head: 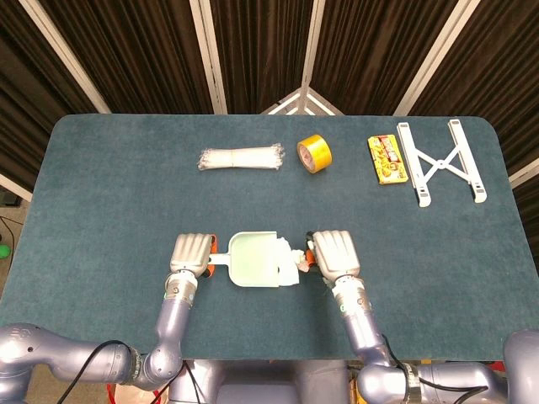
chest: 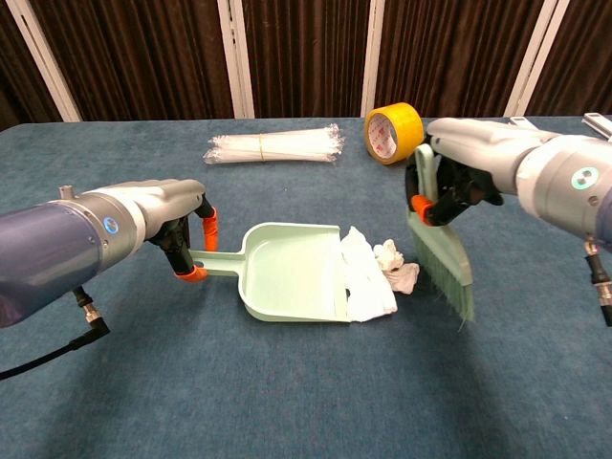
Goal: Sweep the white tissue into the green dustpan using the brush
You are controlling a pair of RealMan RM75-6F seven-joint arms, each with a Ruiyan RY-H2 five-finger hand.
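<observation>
Chest view showed the left hand (chest: 182, 229) gripping the handle of the green dustpan (chest: 292, 277), whose open lip faced the white tissue (chest: 373, 277). Part of the tissue already lay against that lip, while a crumpled lump sat on the table (chest: 306, 402) just beside the bristles. The right hand (chest: 454, 177) was wrapped around the brush (chest: 442, 253), held upright with the bristles at the tissue's far side. In the head view the right hand (head: 333, 252) hid the brush almost entirely.

Judging from this, the main risk was the light tissue riding up over the bristles or rolling sideways past the pan's corner if the stroke came at an angle. A hard push could also shove the dustpan backward, unless the left hand braced it firmly against the cloth.
</observation>
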